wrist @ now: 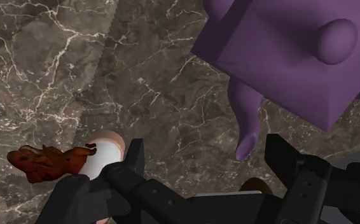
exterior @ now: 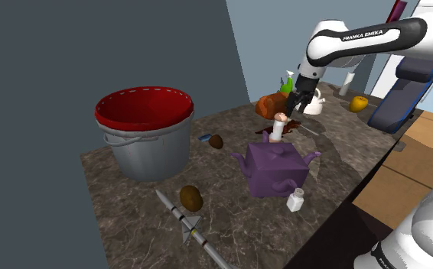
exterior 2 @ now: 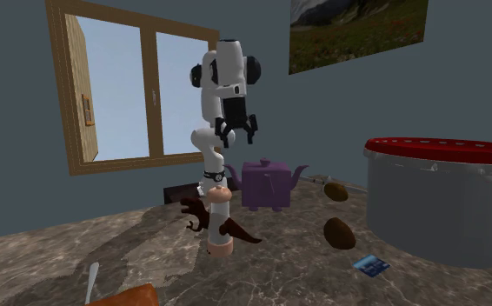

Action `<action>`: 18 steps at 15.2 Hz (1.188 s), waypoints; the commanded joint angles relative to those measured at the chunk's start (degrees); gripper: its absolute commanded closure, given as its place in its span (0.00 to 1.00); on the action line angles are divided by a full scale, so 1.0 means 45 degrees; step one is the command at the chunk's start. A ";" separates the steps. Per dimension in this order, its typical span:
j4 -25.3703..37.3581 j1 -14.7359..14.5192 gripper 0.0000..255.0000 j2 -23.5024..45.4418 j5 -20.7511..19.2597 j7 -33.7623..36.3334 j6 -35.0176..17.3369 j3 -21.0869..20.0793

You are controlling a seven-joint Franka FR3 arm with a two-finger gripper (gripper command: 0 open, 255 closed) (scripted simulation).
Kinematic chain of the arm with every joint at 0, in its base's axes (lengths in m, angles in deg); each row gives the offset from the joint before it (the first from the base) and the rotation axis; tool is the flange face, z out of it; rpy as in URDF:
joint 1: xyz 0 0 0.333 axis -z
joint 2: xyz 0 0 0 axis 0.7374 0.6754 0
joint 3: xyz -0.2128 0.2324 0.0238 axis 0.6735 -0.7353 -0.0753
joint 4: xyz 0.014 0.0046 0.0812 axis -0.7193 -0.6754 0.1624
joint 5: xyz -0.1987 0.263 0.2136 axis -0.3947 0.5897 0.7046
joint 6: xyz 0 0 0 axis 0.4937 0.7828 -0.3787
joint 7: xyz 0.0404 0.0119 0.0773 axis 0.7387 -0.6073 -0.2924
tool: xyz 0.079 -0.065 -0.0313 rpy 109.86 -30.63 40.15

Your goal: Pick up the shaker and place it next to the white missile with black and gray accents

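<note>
Nearest on the marbled tabletop [exterior: 146, 237] lies the white and grey missile [exterior: 186, 223], with a small white capped bottle [exterior: 295, 200] off to its right, just beside the purple teapot [exterior: 275, 164]. Beyond the teapot the shaker [exterior: 279, 126], a white cylinder with pinkish ends, stands upright, well apart from the missile, and the pincer [exterior: 297, 107] hangs above it released, grasping nothing. The arm [exterior: 360, 38] reads "FRANKA EMIKA", and a red-rimmed grey bucket [exterior: 142, 149] stands at the left.
</note>
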 commanded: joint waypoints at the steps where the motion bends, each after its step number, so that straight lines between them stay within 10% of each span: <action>1: 0.0771 0.0154 0.00 0.0980 0.0173 -0.0357 -0.0076 0.0286; 13: 0.6635 0.1561 0.00 0.7014 0.1748 -0.1867 0.0711 0.1112; 18: 0.6416 0.1607 0.00 0.7387 0.1866 -0.1950 0.0161 0.1065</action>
